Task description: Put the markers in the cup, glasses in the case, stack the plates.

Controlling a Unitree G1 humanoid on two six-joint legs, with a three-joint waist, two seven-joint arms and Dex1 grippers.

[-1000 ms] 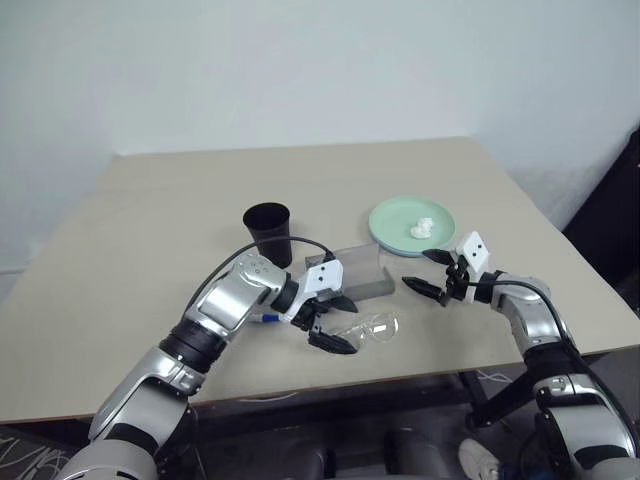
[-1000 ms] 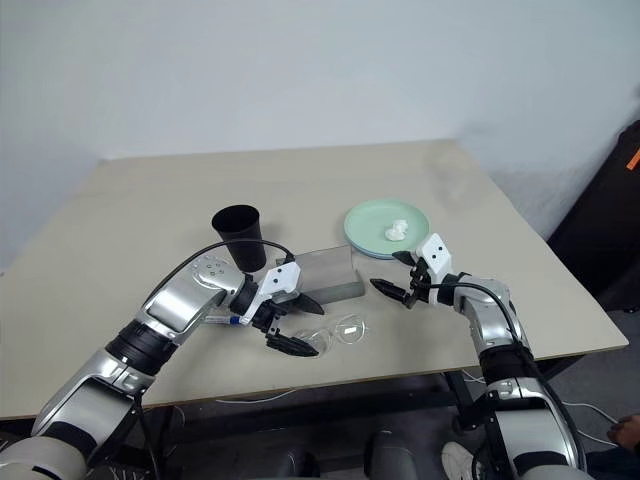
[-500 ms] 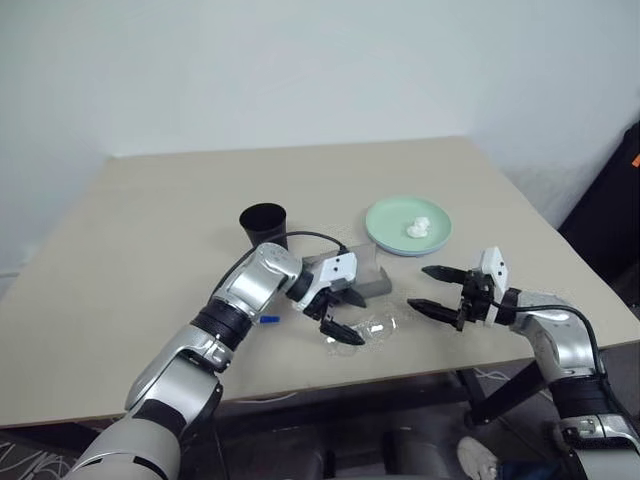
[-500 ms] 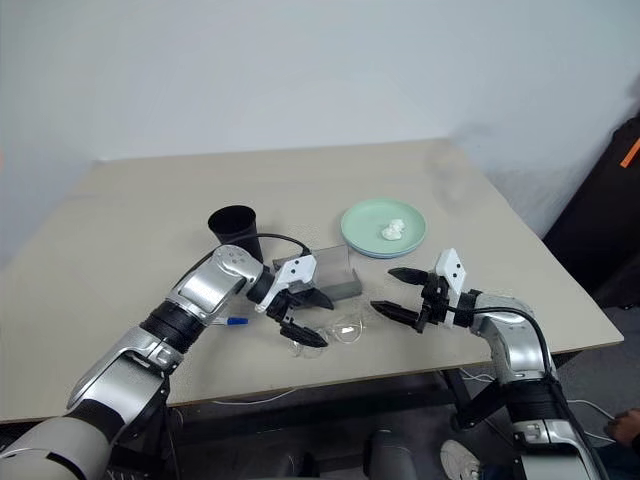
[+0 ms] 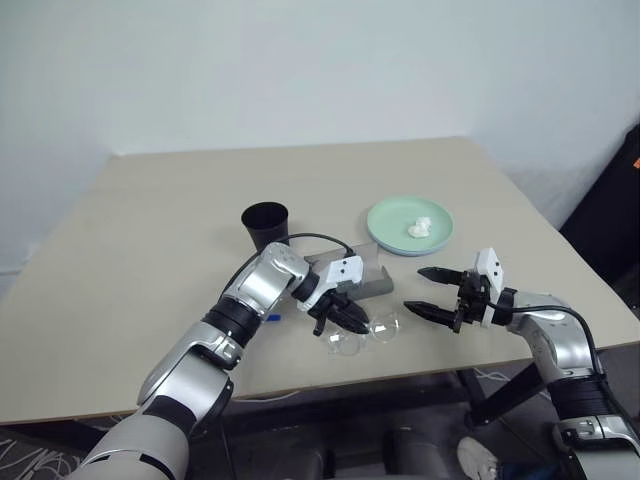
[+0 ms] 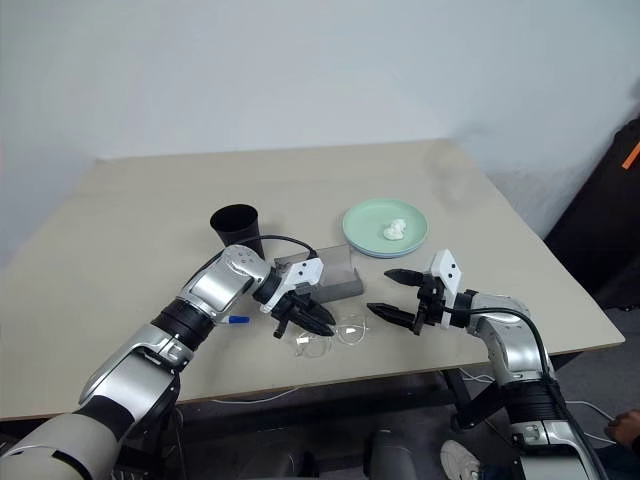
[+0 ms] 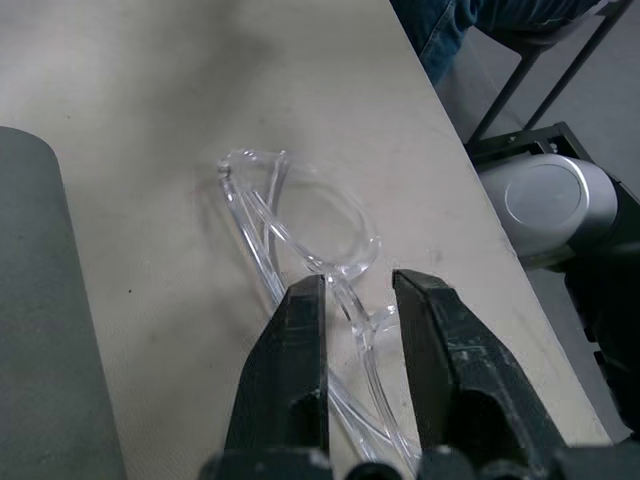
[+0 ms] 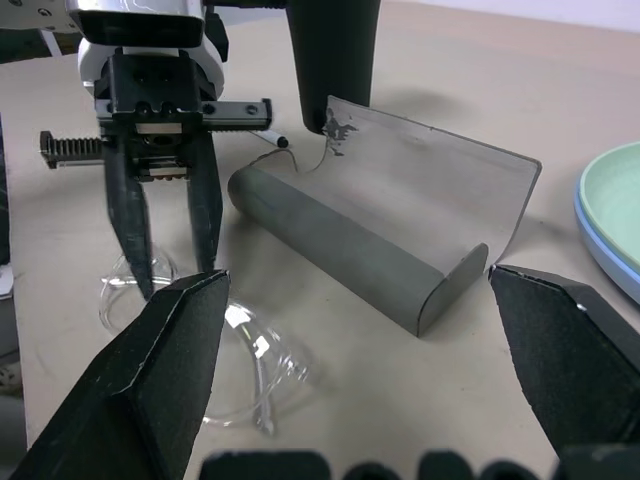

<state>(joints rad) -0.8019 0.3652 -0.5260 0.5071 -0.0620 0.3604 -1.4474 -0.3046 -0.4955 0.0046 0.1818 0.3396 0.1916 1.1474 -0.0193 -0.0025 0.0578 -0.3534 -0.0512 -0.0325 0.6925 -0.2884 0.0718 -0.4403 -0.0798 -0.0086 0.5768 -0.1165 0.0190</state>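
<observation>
Head view: left gripper (image 5: 340,321) sits right over the glasses (image 5: 362,333), fingers narrowed, though you can't really see here if they're pinching. The case (image 5: 362,279) is just behind it, lid up. Right gripper (image 5: 428,292) hangs wide apart beside the glasses, holding nothing.

Left wrist view: fingers (image 7: 290,380) are nearly together astride the clear frame (image 7: 300,240), closing on it near the bridge. Frame's lower end is hidden behind them.

Right wrist view: a marker tip (image 8: 272,138) pokes out by the cup (image 8: 333,55), whose top is cut off. Plates (image 8: 612,220) half out of frame.
</observation>
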